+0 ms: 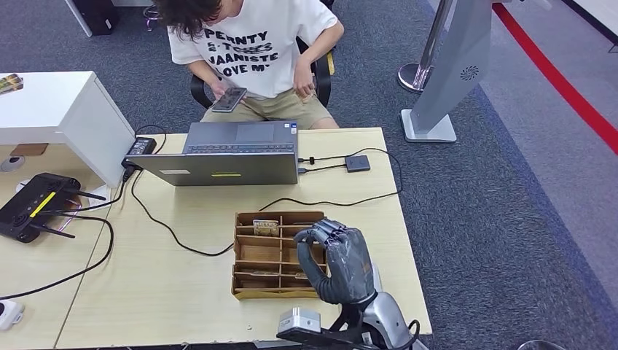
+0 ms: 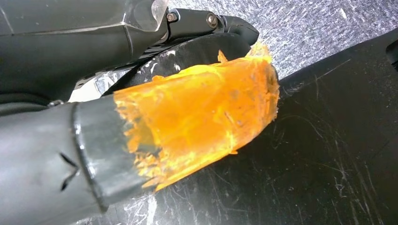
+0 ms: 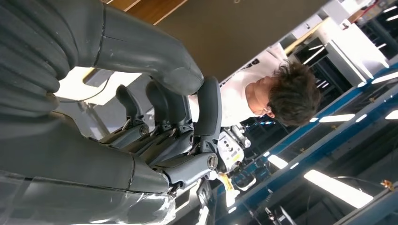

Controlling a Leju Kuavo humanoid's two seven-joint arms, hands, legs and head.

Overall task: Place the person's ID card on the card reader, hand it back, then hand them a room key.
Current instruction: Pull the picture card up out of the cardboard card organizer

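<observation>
the right hand's (image 1: 342, 262) fingers (image 1: 329, 232) are curled in over the right side of the cardboard organizer (image 1: 271, 254), and no card can be made out between them; in the right wrist view the dark fingers (image 3: 164, 105) bend inward with nothing visible in them. the organizer sits on the wooden counter (image 1: 182, 284), split into small compartments, with what looks like a card (image 1: 265, 226) lying in a far compartment, apart from the fingers. i cannot tell which card it is. the left hand (image 2: 155, 117) hangs low, its thumb tip wrapped in torn orange material; how its fingers lie cannot be told. beyond the organizer a black cable (image 1: 321, 203) crosses the counter to a small black box (image 1: 357, 162) beside an open laptop (image 1: 233, 152). behind the laptop a person (image 1: 255, 51) sits, holding a phone (image 1: 229, 99). a black controller (image 1: 33, 205) with antennas lies on the left.
</observation>
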